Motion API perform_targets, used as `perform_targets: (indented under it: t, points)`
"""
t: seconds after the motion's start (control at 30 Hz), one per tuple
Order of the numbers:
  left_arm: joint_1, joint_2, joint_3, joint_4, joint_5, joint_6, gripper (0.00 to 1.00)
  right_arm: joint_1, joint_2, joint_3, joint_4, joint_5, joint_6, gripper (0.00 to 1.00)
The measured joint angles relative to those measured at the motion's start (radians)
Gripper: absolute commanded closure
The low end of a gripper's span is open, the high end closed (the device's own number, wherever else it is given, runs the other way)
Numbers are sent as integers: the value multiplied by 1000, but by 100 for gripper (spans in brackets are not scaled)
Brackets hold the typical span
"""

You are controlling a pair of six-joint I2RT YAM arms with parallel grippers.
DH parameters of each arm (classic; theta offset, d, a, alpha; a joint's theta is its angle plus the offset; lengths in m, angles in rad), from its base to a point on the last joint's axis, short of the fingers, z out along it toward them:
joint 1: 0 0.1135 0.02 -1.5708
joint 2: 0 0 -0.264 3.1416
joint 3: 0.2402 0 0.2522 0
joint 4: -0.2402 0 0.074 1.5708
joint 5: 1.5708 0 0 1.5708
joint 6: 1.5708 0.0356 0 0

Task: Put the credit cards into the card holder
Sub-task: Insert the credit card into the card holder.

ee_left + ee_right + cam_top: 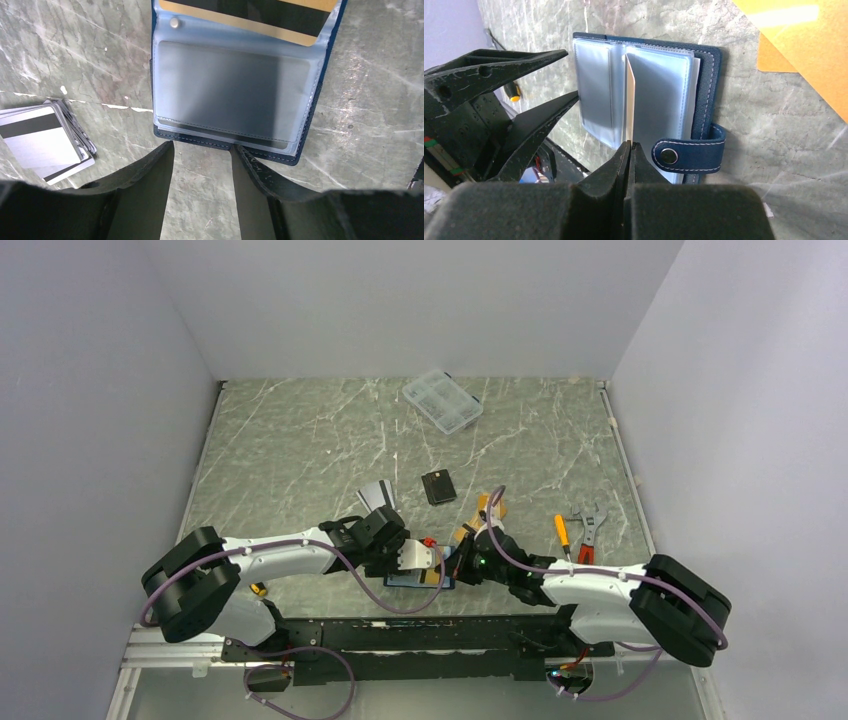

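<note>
Right tool (630,145) clamped on edge-on gold card; left tool (202,148) apart at card holder (235,90).

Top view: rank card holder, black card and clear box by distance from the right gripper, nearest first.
1. card holder: directly at the right gripper, by the near edge.
2. black card: mid-table, beyond the gripper.
3. clear box: by the far edge.

Top view: card holder (405,581) mostly hidden under the arms (300,550). Left wrist: gold card (250,26) cut by top edge, card stack (40,142) by left. Right gripper (629,145) pinches gold card, edge-on.
</note>
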Motion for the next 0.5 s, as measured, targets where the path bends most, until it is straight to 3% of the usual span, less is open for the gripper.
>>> perform_targets:
  t: [0.27,0.5]
  points:
    - [0,0,0,-3,1,0,49,0,45,-5,51,4,3,100]
    - [-1,1,0,-6,3,-1,53,0,32,-111,216,4,10,100]
